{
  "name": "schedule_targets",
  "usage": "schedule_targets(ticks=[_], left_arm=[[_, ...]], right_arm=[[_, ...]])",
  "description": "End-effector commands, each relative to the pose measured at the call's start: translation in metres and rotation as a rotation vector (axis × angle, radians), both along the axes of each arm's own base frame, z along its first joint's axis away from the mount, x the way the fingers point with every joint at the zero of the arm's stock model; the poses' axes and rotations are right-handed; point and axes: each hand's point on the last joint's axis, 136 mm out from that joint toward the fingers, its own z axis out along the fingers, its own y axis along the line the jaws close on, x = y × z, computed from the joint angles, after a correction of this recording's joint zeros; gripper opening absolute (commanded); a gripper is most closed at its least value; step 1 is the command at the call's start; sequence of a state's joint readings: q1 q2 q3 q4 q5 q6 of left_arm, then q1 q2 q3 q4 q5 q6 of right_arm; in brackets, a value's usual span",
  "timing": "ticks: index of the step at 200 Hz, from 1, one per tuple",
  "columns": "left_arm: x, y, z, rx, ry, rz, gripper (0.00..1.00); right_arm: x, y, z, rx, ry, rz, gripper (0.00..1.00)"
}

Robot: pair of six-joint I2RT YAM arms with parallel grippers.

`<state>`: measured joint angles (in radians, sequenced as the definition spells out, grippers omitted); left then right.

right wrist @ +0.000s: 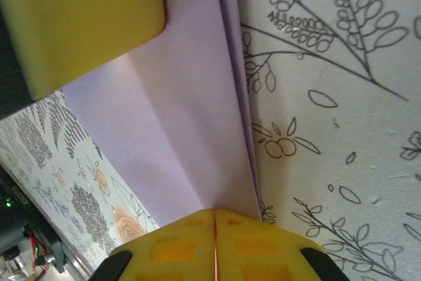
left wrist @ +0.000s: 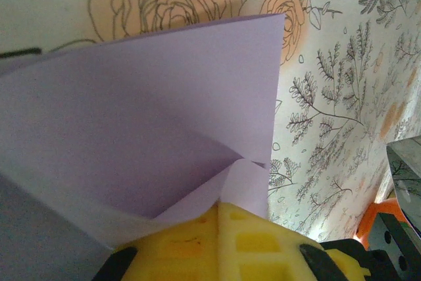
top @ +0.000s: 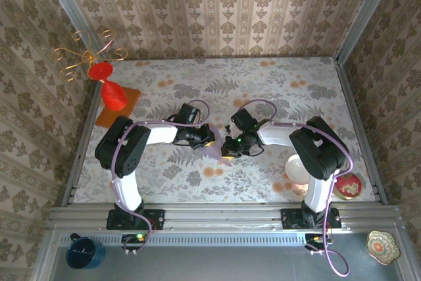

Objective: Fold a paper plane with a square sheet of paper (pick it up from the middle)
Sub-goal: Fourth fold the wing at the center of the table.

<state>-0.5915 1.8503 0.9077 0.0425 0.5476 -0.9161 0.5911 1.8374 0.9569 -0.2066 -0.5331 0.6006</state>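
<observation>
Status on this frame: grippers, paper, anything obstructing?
Left gripper shut on partly folded pale lilac paper sheet. Right gripper shut on same sheet. Red cone-shaped vase stands clear.

The paper [left wrist: 131,116] is thin, matt and smooth, with soft creases. The fingers [right wrist: 191,248] are yellow plastic, faintly glossy, moulded in a waffle grid. The tablecloth [right wrist: 342,129] looks matt and slightly grainy. The rail [top: 223,218] is dull metal.

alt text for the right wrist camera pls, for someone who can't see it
A folded sheet of pale lilac paper runs up from the right claw, whose yellow fingertips are shut on its near end. Another yellow claw finger sits on the paper at the top left, and a white tablecloth with line-drawn leaves lies underneath.
</observation>
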Motion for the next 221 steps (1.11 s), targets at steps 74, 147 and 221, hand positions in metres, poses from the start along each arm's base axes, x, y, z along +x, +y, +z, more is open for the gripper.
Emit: schedule_targets(ticks=[74, 147, 221], left_arm=[[-0.014, -0.014, 0.025, 0.047, -0.125, -0.137, 0.08], [-0.012, -0.001, -0.011, 0.087, -0.072, -0.109, 0.08], [0.045, 0.068, -0.028, 0.14, -0.113, 0.037, 0.08]], right_arm=[[-0.026, -0.035, -0.046, -0.225, 0.082, 0.026, 0.08], [-0.034, -0.044, -0.057, -0.271, 0.109, 0.028, 0.08], [-0.046, -0.064, -0.073, -0.357, 0.139, 0.039, 0.07]])
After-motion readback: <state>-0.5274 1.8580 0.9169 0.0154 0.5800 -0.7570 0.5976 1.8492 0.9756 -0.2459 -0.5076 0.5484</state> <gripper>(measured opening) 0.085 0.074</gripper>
